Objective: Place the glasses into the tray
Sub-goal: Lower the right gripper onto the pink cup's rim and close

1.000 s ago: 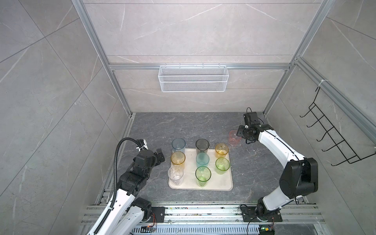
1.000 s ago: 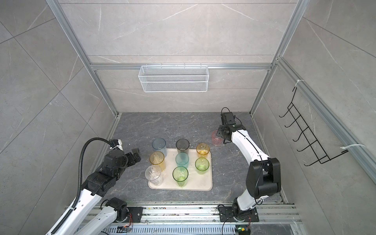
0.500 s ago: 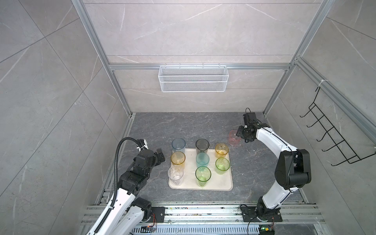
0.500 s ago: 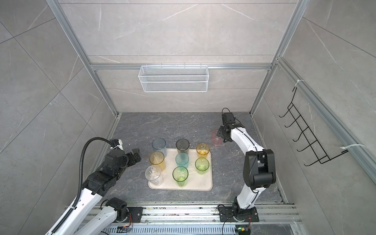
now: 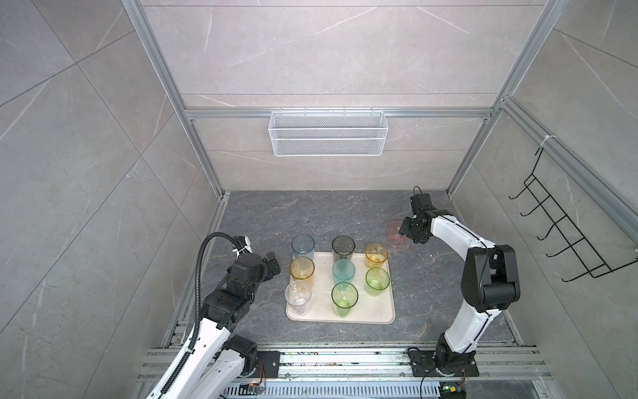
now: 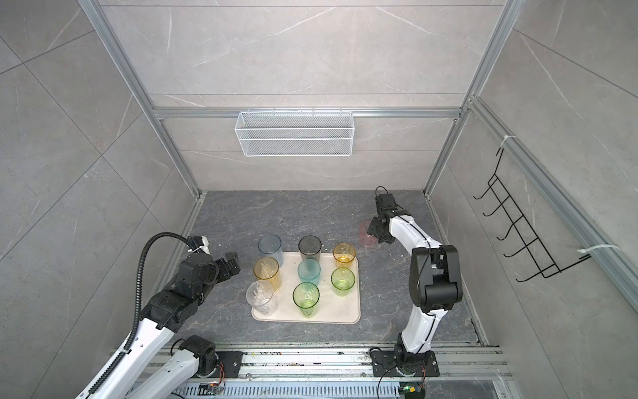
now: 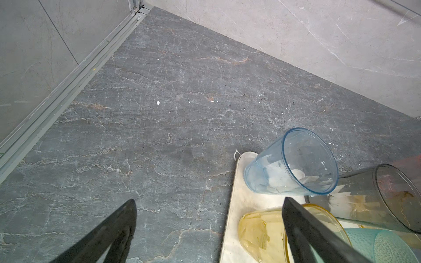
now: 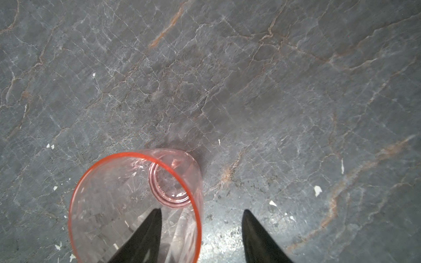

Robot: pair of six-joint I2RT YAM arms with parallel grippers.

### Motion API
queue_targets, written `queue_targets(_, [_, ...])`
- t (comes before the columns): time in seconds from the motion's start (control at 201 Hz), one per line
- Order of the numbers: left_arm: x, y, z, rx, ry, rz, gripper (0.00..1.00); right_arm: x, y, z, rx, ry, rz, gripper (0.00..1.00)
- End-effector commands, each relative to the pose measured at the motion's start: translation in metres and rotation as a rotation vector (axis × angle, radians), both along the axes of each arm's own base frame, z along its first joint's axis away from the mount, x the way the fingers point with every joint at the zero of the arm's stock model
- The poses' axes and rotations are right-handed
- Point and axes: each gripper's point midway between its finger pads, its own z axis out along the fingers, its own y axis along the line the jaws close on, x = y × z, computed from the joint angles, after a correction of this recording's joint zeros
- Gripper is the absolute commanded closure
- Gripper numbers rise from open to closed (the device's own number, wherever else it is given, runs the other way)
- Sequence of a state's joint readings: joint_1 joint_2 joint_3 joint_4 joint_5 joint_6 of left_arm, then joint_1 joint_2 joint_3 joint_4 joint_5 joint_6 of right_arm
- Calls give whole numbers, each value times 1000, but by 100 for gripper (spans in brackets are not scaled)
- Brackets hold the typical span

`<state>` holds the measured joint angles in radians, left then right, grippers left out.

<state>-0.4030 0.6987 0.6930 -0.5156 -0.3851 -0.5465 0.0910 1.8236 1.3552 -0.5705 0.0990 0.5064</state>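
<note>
Because the tray (image 5: pixel 378 312) is the widest loose thing on the stone floor (image 5: pixel 310 214), you can place everything from it. Eight of the glasses stand upright on it. The five taller ones are the blue glass (image 5: pixel 302 244) at its far left corner, the grey glass (image 5: pixel 343 246), the tall amber glass (image 5: pixel 302 269), the clear glass (image 5: pixel 297 293) and the tall green glass (image 5: pixel 344 296). The shorter ones are the teal glass (image 5: pixel 343 271), the short green glass (image 5: pixel 377 280) and the short amber glass (image 5: pixel 376 254).

The pink glass (image 5: pixel 396 234) stands on the floor off the tray's far right corner, apart from it. Your right gripper (image 8: pixel 201 210) straddles its rim with the jaws parted, one finger (image 8: pixel 145 236) inside and the other outside. Your left gripper (image 7: pixel 209 200) hangs at the tray's left edge with its jaws spread wide.
</note>
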Motion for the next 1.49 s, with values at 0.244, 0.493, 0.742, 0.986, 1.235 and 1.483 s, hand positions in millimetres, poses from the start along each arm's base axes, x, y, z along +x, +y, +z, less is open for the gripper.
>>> queue_targets(0.244, [6,-3,8,-13,-30,-3,0,12,0,-4,25,-6,-15,44])
queue_targets(0.493, [8,-3,9,-15,-31,-3,0,13,-1,-7,28,-1,-17,48])
queue_targets(0.742, [11,-5,9,-13,-28,-9,0,13,-2,-12,19,16,-21,55])
queue_targets(0.986, [13,-7,10,-14,-27,-15,0,15,-1,-13,23,16,-17,67])
queue_targets(1.235, [14,-8,11,-19,-31,-17,0,11,-13,-8,-41,12,-43,81])
queue_targets(1.483, [14,-9,10,-21,-27,-19,0,7,-17,1,-63,-3,-41,94])
